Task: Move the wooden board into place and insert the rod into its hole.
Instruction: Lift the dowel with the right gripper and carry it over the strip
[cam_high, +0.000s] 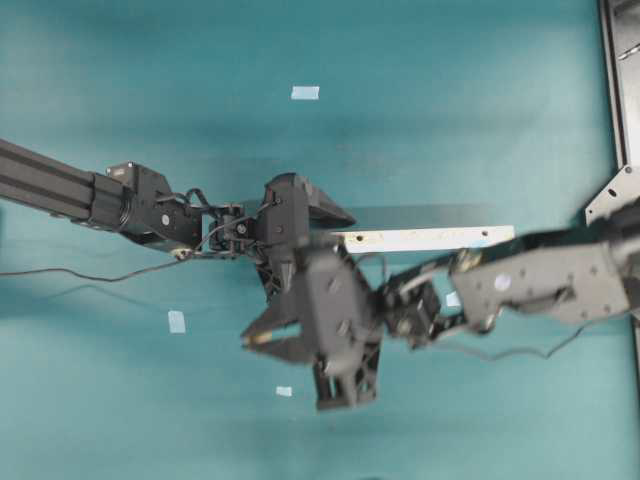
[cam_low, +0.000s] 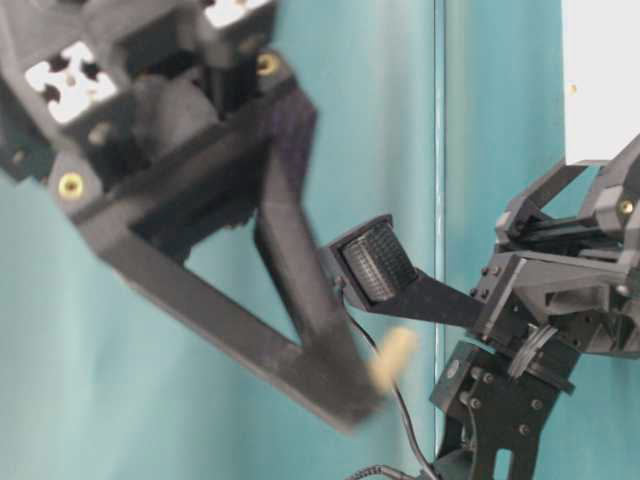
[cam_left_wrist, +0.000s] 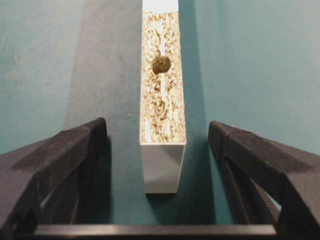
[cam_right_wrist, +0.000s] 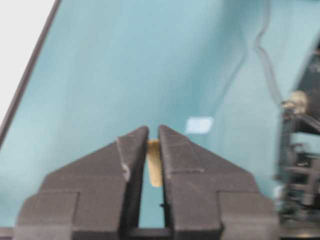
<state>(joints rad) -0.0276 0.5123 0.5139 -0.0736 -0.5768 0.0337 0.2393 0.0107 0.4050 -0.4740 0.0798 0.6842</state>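
Teal worktop (cam_high: 450, 120) all around, and the wooden board (cam_high: 425, 238) lies flat across the middle of it, running left to right in the overhead view. The left end effector (cam_left_wrist: 160, 145) sits at the board's left end, spread wide and released, gripping nothing; from its wrist camera the board's near end (cam_left_wrist: 161, 165) lies between the two fingers (cam_left_wrist: 75, 150) with a gap to either side, and the small dark hole (cam_left_wrist: 161, 64) shows a little further along the strip. Over to the right end effector (cam_right_wrist: 153, 145): it is clenched on the rod (cam_right_wrist: 155, 167), the pale beige peg pinched upright between the fingertips. In the overhead view this right end effector (cam_high: 255, 338) hangs just below the board's left end, its image blurred, tips pointing left. From table level the rod (cam_low: 392, 357) pokes out past the tip of the big dark finger. Small pale tape squares (cam_high: 305, 92) dot the worktop.
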